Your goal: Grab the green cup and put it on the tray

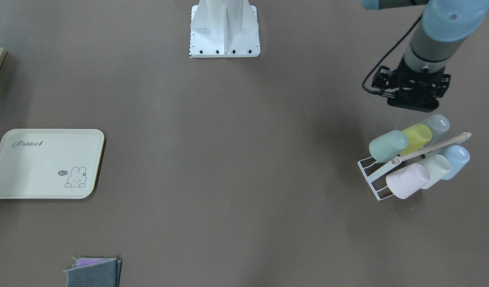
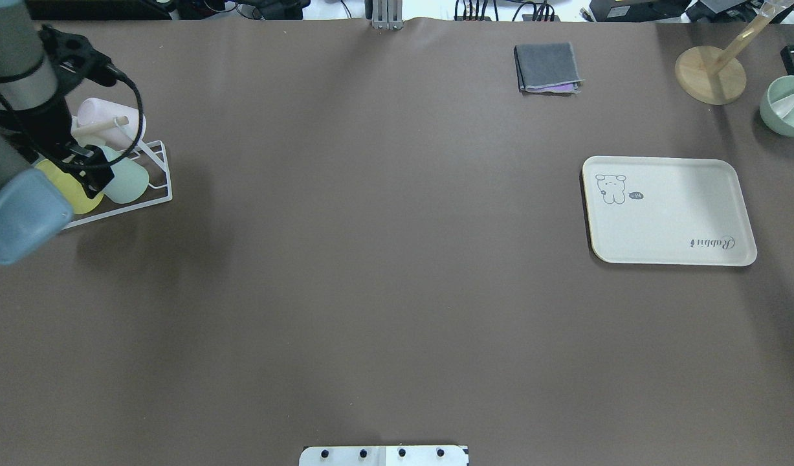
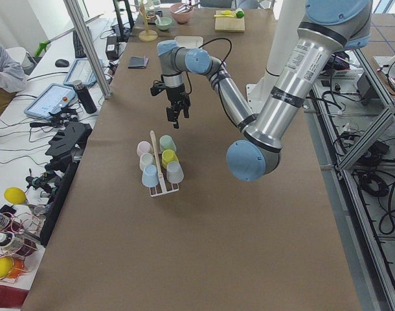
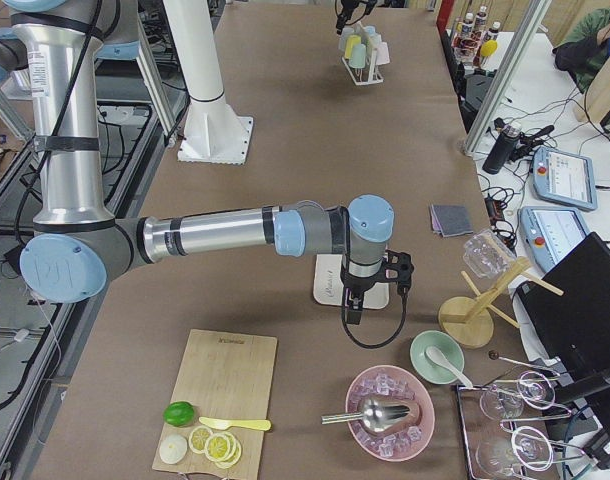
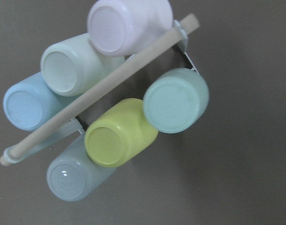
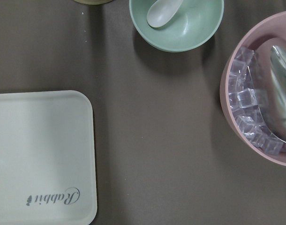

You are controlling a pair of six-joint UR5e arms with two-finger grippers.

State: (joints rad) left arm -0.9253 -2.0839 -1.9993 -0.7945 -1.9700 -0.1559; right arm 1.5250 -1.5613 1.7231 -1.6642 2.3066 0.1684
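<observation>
The green cup [image 1: 387, 145] lies tilted on a white wire rack [image 1: 372, 175], at the end of the row next to a yellow cup [image 1: 417, 137]. It also shows in the overhead view [image 2: 130, 182] and the left wrist view [image 5: 176, 101]. My left gripper [image 1: 413, 104] hovers above the rack on the robot's side, over the yellow and grey-blue cups; it looks open and empty [image 3: 177, 118]. The cream tray [image 1: 41, 167] lies bare at the other end of the table [image 2: 668, 213]. My right gripper [image 4: 353, 312] hangs beside the tray's corner [image 6: 40, 150]; it is empty, but I cannot tell whether it is open.
The rack also holds pink [image 5: 129, 23], cream [image 5: 72, 68], blue [image 5: 26, 105] and grey-blue [image 5: 70, 176] cups under a wooden dowel [image 5: 101, 89]. A folded grey cloth [image 2: 547, 66], a wooden stand [image 2: 710, 74], a green bowl with a spoon [image 6: 176, 21] and a pink ice bowl [image 6: 260, 93] lie near the tray.
</observation>
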